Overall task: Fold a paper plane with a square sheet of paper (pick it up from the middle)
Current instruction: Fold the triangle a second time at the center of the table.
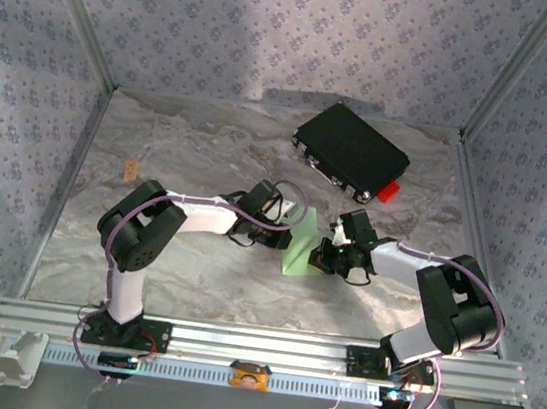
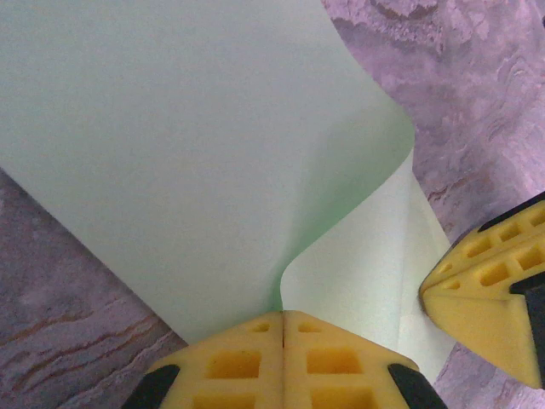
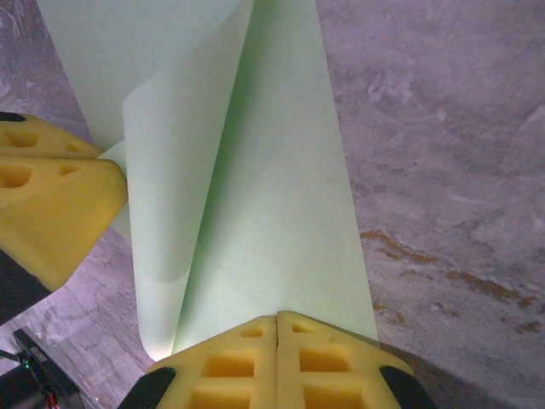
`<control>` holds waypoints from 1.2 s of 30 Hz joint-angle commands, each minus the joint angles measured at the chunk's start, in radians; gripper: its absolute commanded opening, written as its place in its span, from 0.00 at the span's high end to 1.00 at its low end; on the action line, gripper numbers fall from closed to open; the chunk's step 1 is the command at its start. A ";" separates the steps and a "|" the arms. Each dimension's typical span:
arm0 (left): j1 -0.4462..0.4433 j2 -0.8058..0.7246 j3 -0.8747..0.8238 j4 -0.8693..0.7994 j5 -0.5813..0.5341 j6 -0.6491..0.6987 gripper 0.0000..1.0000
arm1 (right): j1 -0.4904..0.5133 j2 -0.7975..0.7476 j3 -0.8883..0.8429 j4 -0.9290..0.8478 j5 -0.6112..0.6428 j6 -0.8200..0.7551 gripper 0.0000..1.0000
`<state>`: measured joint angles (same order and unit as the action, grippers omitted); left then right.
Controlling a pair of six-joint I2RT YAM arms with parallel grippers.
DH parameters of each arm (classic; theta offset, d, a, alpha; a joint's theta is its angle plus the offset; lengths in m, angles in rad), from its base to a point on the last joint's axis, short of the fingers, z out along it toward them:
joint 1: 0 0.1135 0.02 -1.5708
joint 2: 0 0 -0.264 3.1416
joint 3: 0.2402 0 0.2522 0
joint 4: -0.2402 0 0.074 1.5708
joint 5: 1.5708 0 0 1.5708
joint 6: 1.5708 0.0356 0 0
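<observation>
While left end effector [image 2: 283, 334] and right end effector [image 3: 277, 334] are pinching the square sheet of paper [image 1: 301, 240] fully closed, I'm seemingly bending the first fold; matching edges is looking next.

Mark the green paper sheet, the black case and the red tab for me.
green paper sheet [image 1: 301, 243], top external view, middle of its visible face.
black case [image 1: 352, 146], top external view, centre of its top.
red tab [image 1: 388, 191], top external view, its middle.

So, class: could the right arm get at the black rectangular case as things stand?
Probably not yet: the way to the black rectangular case is bare table, but the right tool is shut on the pale green paper sheet, which the left tool also pinches.
</observation>
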<state>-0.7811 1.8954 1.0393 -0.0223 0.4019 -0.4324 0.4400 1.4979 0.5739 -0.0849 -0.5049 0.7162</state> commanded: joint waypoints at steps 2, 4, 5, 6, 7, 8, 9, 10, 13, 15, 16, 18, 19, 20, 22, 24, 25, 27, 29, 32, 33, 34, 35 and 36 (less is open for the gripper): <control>-0.004 0.030 0.023 -0.008 -0.003 0.020 1.00 | -0.006 0.012 -0.017 -0.019 0.011 -0.010 1.00; -0.003 0.051 0.028 -0.001 0.008 0.017 1.00 | -0.006 0.012 -0.016 -0.019 0.012 -0.012 1.00; -0.005 0.058 0.028 -0.002 0.008 0.015 1.00 | -0.007 0.011 -0.016 -0.021 0.010 -0.011 1.00; -0.006 0.059 0.026 -0.006 0.001 0.015 1.00 | -0.007 0.011 -0.016 -0.024 0.010 -0.013 1.00; -0.005 0.057 0.017 -0.007 -0.008 0.015 1.00 | -0.008 0.006 -0.016 -0.027 0.012 -0.014 1.00; -0.004 0.053 0.004 -0.002 -0.011 0.012 1.00 | -0.010 0.003 -0.017 -0.028 0.015 -0.015 1.00; -0.003 0.048 -0.008 0.008 -0.011 0.008 1.00 | -0.009 0.001 -0.019 -0.029 0.017 -0.015 1.00; -0.003 0.046 -0.017 0.017 -0.006 0.005 1.00 | -0.012 0.002 -0.019 -0.027 0.017 -0.015 1.00; -0.004 0.044 -0.014 0.006 0.008 0.011 1.00 | -0.014 0.004 -0.017 -0.027 0.016 -0.015 0.99; -0.005 0.035 -0.013 0.002 0.001 0.012 1.00 | -0.016 0.005 -0.016 -0.029 0.016 -0.017 0.99; -0.006 0.029 -0.012 -0.001 0.000 0.012 1.00 | -0.016 0.005 -0.014 -0.033 0.017 -0.020 0.99; -0.009 0.017 -0.007 -0.008 -0.003 0.012 1.00 | -0.019 0.003 -0.012 -0.037 0.016 -0.024 0.99; -0.011 0.015 -0.004 -0.010 -0.002 0.013 1.00 | -0.020 0.003 -0.011 -0.038 0.016 -0.026 0.99; -0.014 0.012 0.002 -0.016 -0.001 0.014 1.00 | -0.022 0.003 -0.011 -0.039 0.013 -0.027 0.99; -0.021 0.006 0.012 -0.022 -0.007 0.018 1.00 | -0.023 0.002 -0.011 -0.038 0.012 -0.027 0.99; -0.026 -0.002 0.024 -0.025 -0.016 0.021 1.00 | -0.023 0.002 -0.012 -0.039 0.011 -0.027 0.99; -0.025 -0.004 0.030 -0.025 -0.018 0.023 1.00 | -0.024 0.001 -0.011 -0.039 0.011 -0.027 0.99; -0.025 -0.006 0.042 -0.031 -0.029 0.030 1.00 | -0.024 0.000 -0.012 -0.041 0.011 -0.028 0.99; -0.025 -0.004 0.052 -0.031 -0.034 0.034 1.00 | -0.025 -0.002 -0.012 -0.042 0.011 -0.027 0.99; -0.025 0.002 0.058 -0.036 -0.039 0.043 1.00 | -0.025 -0.003 -0.014 -0.042 0.012 -0.027 0.99; -0.024 0.004 0.059 -0.036 -0.040 0.046 1.00 | -0.026 -0.002 -0.014 -0.042 0.011 -0.027 0.99; -0.024 0.006 0.058 -0.037 -0.043 0.047 1.00 | -0.027 -0.002 -0.015 -0.040 0.011 -0.027 0.99; -0.024 0.004 0.059 -0.038 -0.044 0.047 1.00 | -0.026 0.000 -0.015 -0.037 0.011 -0.026 0.99; -0.024 0.002 0.057 -0.038 -0.046 0.048 1.00 | -0.026 0.000 -0.015 -0.038 0.009 -0.026 0.99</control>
<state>-0.8005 1.9167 1.0710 -0.0330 0.3691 -0.4076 0.4210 1.4979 0.5728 -0.0879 -0.5117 0.7090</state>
